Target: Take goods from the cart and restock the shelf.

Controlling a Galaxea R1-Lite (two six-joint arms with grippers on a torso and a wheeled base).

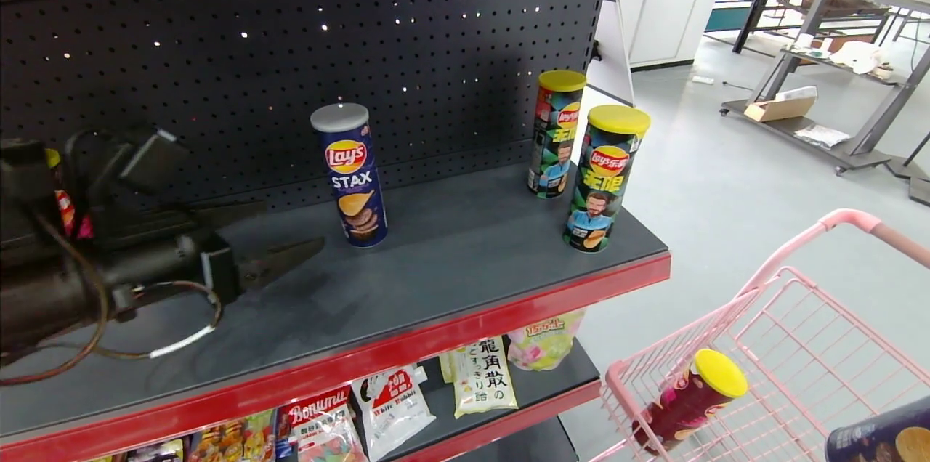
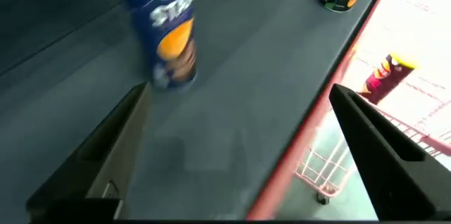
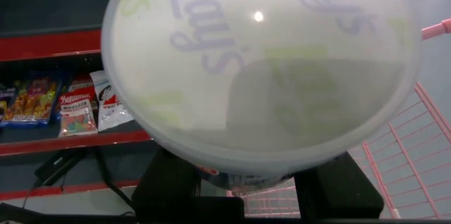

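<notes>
Entry: restocking, carry stage. Right gripper (image 3: 261, 185): fingers clamped on the lower body of a dark blue can (image 3: 261, 62), whose clear lid stands directly above the grip. Gripper and can hang over or just beside the pink cart (image 1: 846, 217), with the shelf (image 1: 450, 251) ahead of this gripper and to its left, well apart. Left gripper (image 2: 239, 94): fingers spread wide with nothing between them, low over the shelf top. A grey-lidded blue can (image 1: 349, 175) stands upright just ahead of it, nearer one finger and apparently untouched. Farther beyond that gripper, near the shelf's end, stand the front yellow-lidded can (image 1: 607, 179) and the rear yellow-lidded can (image 1: 556, 131). A maroon can (image 1: 690, 396) lies tilted in the cart, below the right gripper's level. Step judged: one can is in hand and not yet on the shelf. The next move calls for raising it over the red shelf edge, keeping it upright, and setting it on the bare stretch between the standing cans without knocking them. Views compared: the head view lays out the whole row of cans and catches the held can at its lower corner. The right wrist view adds the grip itself and the snack packets (image 3: 77, 104) on the lower tier. The left wrist view settles the left fingers' spread.
</notes>
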